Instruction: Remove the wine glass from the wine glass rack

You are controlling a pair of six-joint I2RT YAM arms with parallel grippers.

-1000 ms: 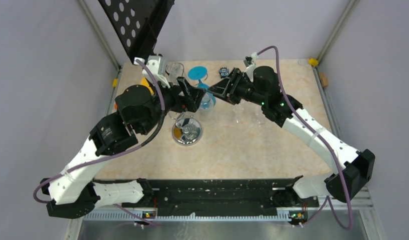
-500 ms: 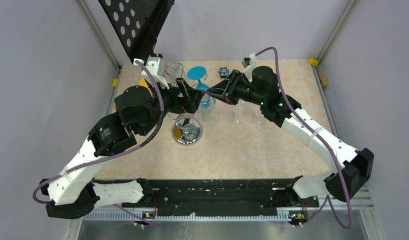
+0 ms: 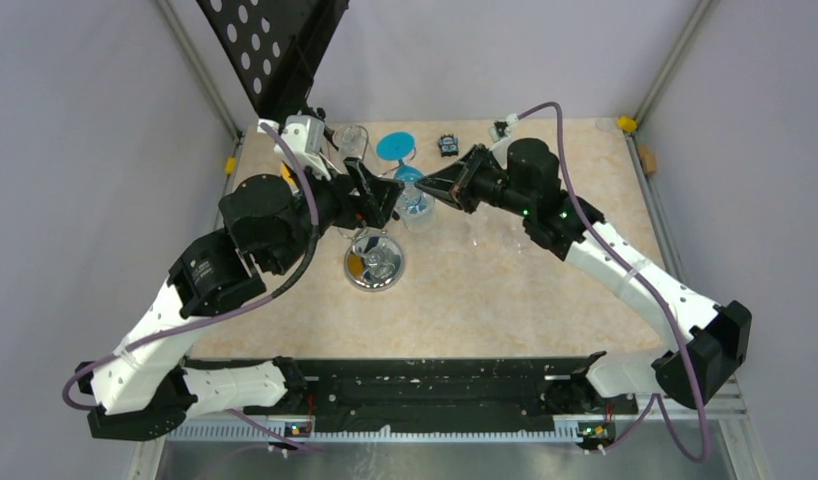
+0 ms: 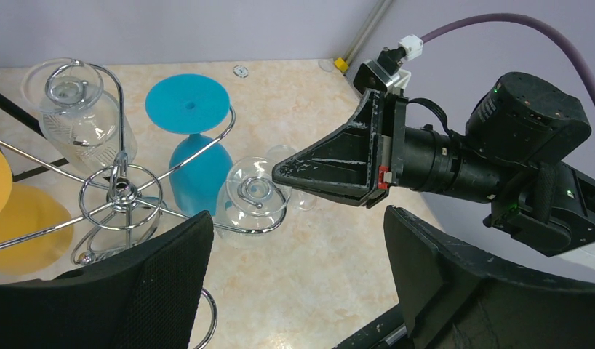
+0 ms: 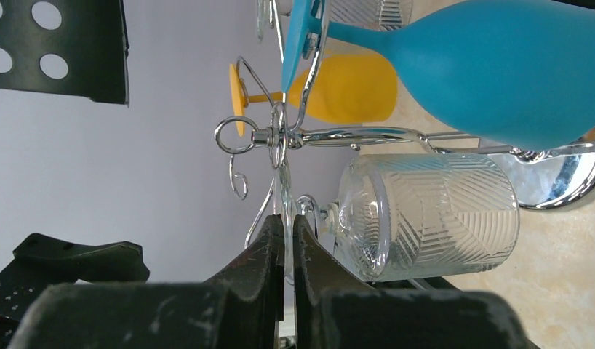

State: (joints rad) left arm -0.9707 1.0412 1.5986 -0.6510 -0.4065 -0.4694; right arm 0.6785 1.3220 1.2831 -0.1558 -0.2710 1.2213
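Note:
The wine glass rack, a silver wire tree on a round chrome base, stands left of the table's middle with several glasses hanging upside down. A clear patterned wine glass hangs on a hook arm. My right gripper is shut on the thin edge of this glass's foot, reaching in from the right. A blue glass and a yellow glass hang beside it. My left gripper is open and holds nothing, hovering just near the rack stem.
A second clear glass hangs on the rack's far side. The black perforated plate on its stand rises at the back left. A small black item lies near the back wall, and a yellow clip marks the back right corner.
My right gripper has shut its jaws on the clear glass's foot. The left arm has drifted a little to the left, still open.

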